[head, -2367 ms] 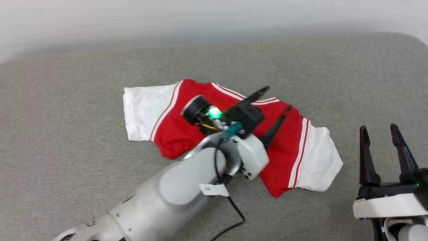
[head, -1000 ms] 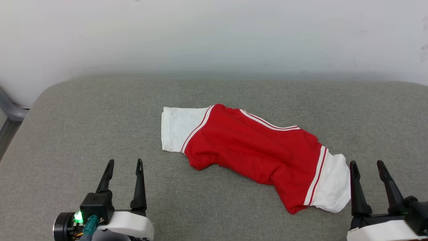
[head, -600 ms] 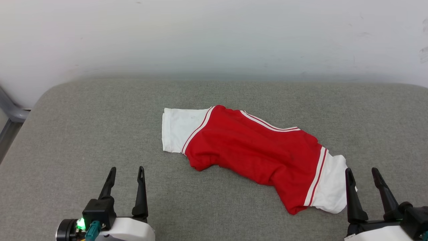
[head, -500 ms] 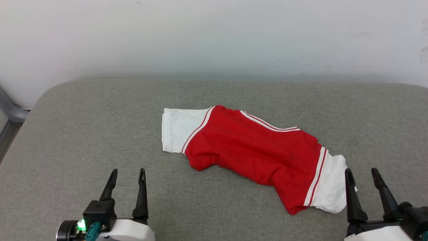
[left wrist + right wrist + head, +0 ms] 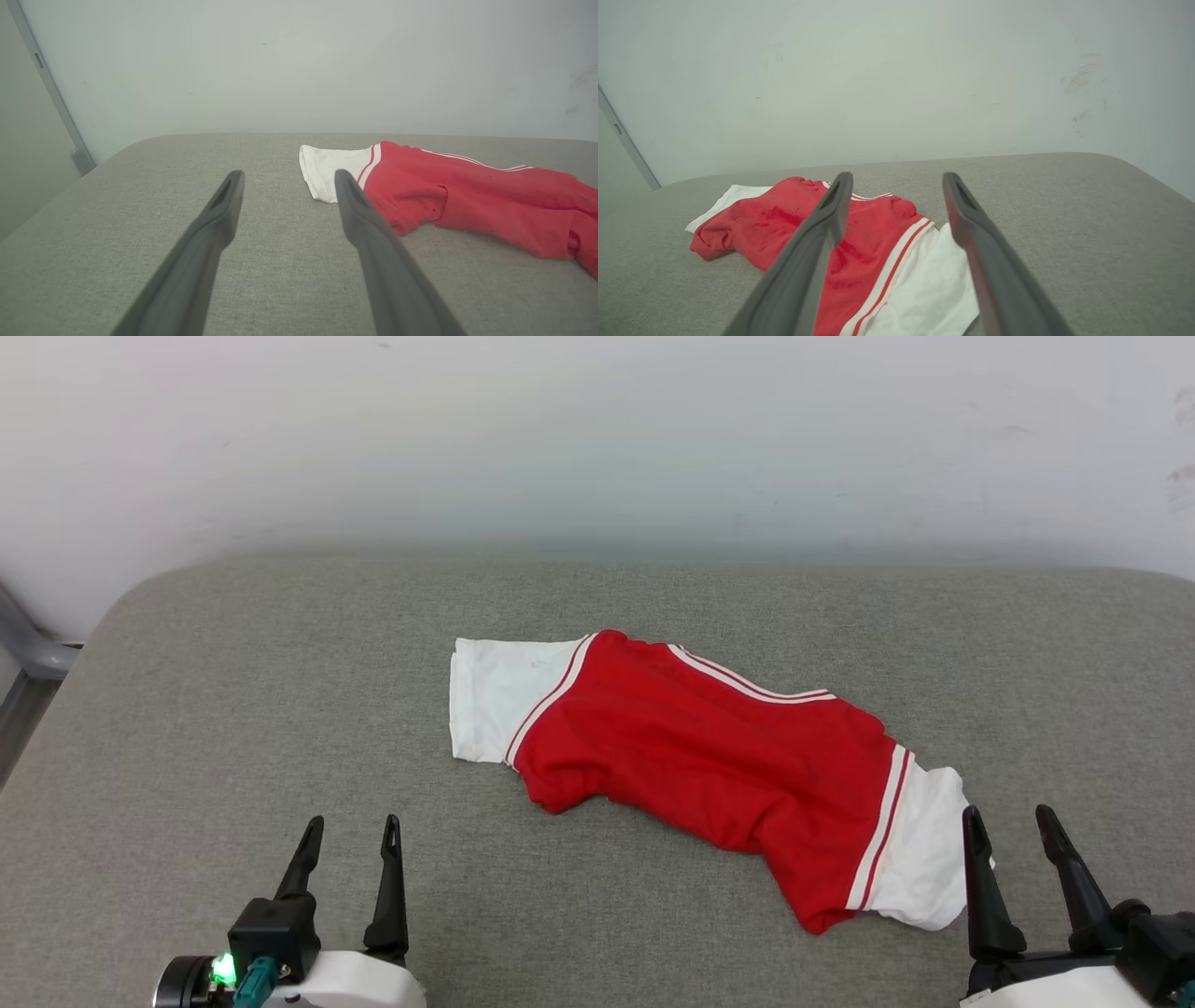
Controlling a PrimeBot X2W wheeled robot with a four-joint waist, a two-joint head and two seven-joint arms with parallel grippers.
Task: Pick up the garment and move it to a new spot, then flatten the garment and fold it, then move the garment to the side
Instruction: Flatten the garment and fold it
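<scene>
- The garment (image 5: 709, 765) lay on the middle of the worktop, a little to the right, as a crooked band. One white sleeve pointed far-left, the other near-right, and plain red cloth faced up (no print showed on this face).
- It looked doubled over on itself, so I judged the pick-up, the flattening and at least one fold done. The fold was rough, with its near-left edge bunched and the band bent.
- Moving it to the side seemed left to do, perhaps after a tidier fold.
- The right tool (image 5: 1007, 810) hovered just beside the near-right sleeve, released and empty.
- The left tool (image 5: 353, 821) hung well apart from the garment at the near left, also released and holding nothing.
- The worktop (image 5: 233, 709) was covered in grey woven fabric, with rounded corners.
- A pale, faintly scuffed wall (image 5: 597, 448) rose behind it, and a grey metal post (image 5: 23, 653) stood at the far left.
</scene>
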